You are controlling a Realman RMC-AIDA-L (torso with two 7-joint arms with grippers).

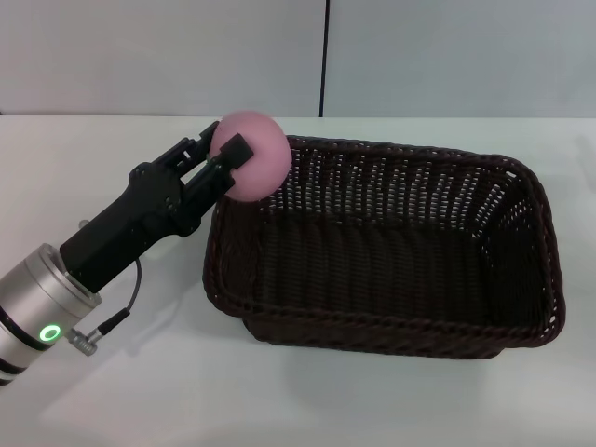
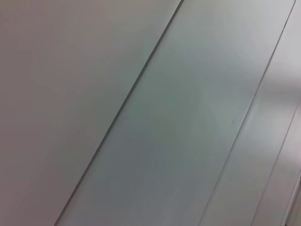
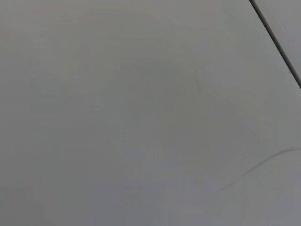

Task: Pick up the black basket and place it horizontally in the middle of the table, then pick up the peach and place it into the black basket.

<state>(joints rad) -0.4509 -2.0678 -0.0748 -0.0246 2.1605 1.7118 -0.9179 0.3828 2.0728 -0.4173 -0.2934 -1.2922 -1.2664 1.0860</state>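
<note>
The left gripper (image 1: pixel 231 160) clenches the peach (image 1: pixel 253 155) at upper centre-left of the head view, above the left rim of the black basket (image 1: pixel 521 321). The basket lies lengthwise on the table (image 1: pixel 140 391). Carry the peach further over the hollow — probably lower too — before releasing. The right gripper is not visible.

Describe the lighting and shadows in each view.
Head view: even, soft light; the black basket and left gripper holding the peach cast faint shadows on the table. Left wrist view: only flat pale panels with seams, no glare. Right wrist view: a uniform grey surface, with a dark seam at upper right and a faint curved line at lower right.
</note>
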